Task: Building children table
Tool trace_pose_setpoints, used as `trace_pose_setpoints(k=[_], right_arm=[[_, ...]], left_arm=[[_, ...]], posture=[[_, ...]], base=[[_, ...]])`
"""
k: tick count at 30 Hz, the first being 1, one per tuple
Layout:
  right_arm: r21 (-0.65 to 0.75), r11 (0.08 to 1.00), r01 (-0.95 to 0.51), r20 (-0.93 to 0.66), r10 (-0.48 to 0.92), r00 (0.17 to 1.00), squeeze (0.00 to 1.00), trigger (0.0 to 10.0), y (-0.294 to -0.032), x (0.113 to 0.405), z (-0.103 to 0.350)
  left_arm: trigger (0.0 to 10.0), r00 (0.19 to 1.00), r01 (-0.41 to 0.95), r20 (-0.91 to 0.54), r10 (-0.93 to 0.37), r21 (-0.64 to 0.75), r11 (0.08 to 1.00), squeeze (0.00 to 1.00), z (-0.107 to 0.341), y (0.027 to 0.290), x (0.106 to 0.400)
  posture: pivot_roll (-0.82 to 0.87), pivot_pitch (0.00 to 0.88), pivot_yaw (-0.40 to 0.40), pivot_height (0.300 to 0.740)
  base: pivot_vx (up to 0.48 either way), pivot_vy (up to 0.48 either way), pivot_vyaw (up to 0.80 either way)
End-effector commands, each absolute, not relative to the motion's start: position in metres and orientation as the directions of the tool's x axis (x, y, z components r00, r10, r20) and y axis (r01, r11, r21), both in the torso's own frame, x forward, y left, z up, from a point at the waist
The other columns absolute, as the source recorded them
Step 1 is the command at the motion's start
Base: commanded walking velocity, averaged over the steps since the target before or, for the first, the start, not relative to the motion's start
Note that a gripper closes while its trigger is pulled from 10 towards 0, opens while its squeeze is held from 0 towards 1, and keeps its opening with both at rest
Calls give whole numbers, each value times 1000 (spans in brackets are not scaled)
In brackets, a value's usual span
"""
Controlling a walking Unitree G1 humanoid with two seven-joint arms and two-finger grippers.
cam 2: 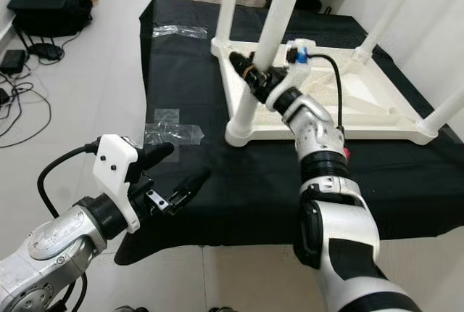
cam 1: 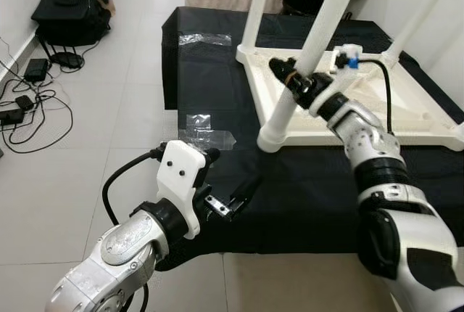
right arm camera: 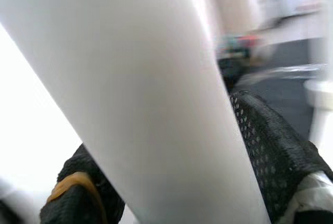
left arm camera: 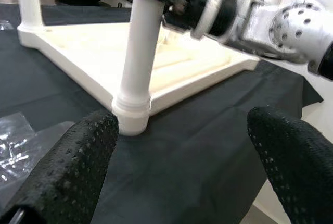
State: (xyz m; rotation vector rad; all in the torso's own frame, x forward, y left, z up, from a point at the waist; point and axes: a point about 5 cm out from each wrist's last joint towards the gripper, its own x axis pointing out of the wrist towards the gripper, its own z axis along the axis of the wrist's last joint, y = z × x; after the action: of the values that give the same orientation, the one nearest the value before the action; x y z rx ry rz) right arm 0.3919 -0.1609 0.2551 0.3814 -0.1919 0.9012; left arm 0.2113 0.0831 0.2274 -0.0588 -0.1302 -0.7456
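Table leg (cam 1: 312, 58), top cut off, clamped in right claw (cam 1: 290, 76); left claw (cam 2: 177, 174) gapes empty.

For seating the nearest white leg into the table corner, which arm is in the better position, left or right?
Right. The right tool is already closed around the near leg, just above its corner socket. The left tool is open and holds nothing, over the black cloth, short of the table top.
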Motion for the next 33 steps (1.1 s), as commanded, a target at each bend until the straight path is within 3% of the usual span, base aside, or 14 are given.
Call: trace_pose_setpoints(k=[1, 5, 11, 12, 13, 14, 16, 18, 19, 20, 22, 24, 26, 33], right_arm=[[219, 372, -902, 304, 852, 426, 0, 10000, -143, 381, 243], [213, 251, -944, 292, 906, 307, 0, 10000, -134, 373, 233], [199, 245, -949, 275, 915, 294, 0, 10000, -131, 372, 230], [202, 271, -941, 255, 913, 318, 0, 3686, -127, 373, 228], [186, 317, -930, 232, 906, 355, 0, 0, -125, 376, 225], [186, 317, -930, 232, 906, 355, 0, 0, -125, 376, 225], [167, 544, -822, 183, 803, 568, 0, 0, -128, 389, 221], [167, 596, -785, 173, 766, 619, 0, 0, -131, 392, 221], [183, 740, -648, 144, 632, 762, 0, 0, -142, 400, 219], [191, 822, -536, 124, 522, 844, 0, 0, -151, 405, 218], [191, 822, -536, 124, 522, 844, 0, 0, -151, 405, 218], [168, 981, -93, 34, 88, 995, 0, 0, -193, 409, 206], [92, 975, 203, 16, -206, 978, 0, 0, -223, 401, 199], [81, 945, 316, 37, -320, 947, 0, 0, -225, 397, 199]], left_arm=[[10000, 728, 680, 130, -673, -14, 733, 0, 225, 82, 211], [10000, 731, 676, 129, -670, -13, 736, 0, 225, 83, 211], [10000, 731, 677, 129, -670, -14, 736, 0, 225, 83, 211], [10000, 730, 678, 129, -671, -15, 735, 0, 225, 83, 210], [10000, 730, 678, 131, -671, -16, 734, 0, 225, 82, 211], [10000, 730, 678, 131, -671, -16, 734, 0, 225, 82, 211], [10000, 729, 679, 132, -672, -16, 734, 0, 225, 82, 211], [10000, 729, 679, 132, -672, -16, 734, 0, 225, 82, 211], [10000, 731, 677, 132, -669, -17, 736, 0, 225, 82, 211], [10000, 733, 675, 132, -667, -17, 738, 0, 225, 83, 211], [10000, 733, 675, 132, -667, -17, 738, 0, 225, 83, 211], [10000, 734, 674, 131, -667, -16, 738, 0, 225, 83, 211], [10000, 732, 676, 131, -669, -14, 737, 0, 225, 82, 211], [10000, 731, 677, 132, -670, -13, 736, 0, 225, 82, 212]], posture=[[76, 144, -149, 740], [76, 145, -148, 740], [73, 147, -147, 740], [71, 148, -145, 740], [69, 147, -147, 740], [69, 147, -147, 740], [69, 148, -148, 740], [70, 147, -150, 740], [70, 148, -152, 740], [72, 148, -153, 740], [72, 148, -153, 740], [66, 147, -148, 740], [66, 147, -146, 740], [64, 147, -144, 740]], base=[[0, 0, 0], [0, 0, 0], [0, 0, 0], [0, 0, 0], [0, 0, 0], [0, 0, 0], [0, 0, 0], [0, 0, 0], [0, 0, 0], [0, 0, 0], [0, 0, 0], [0, 0, 0], [0, 0, 0], [0, 0, 0]])
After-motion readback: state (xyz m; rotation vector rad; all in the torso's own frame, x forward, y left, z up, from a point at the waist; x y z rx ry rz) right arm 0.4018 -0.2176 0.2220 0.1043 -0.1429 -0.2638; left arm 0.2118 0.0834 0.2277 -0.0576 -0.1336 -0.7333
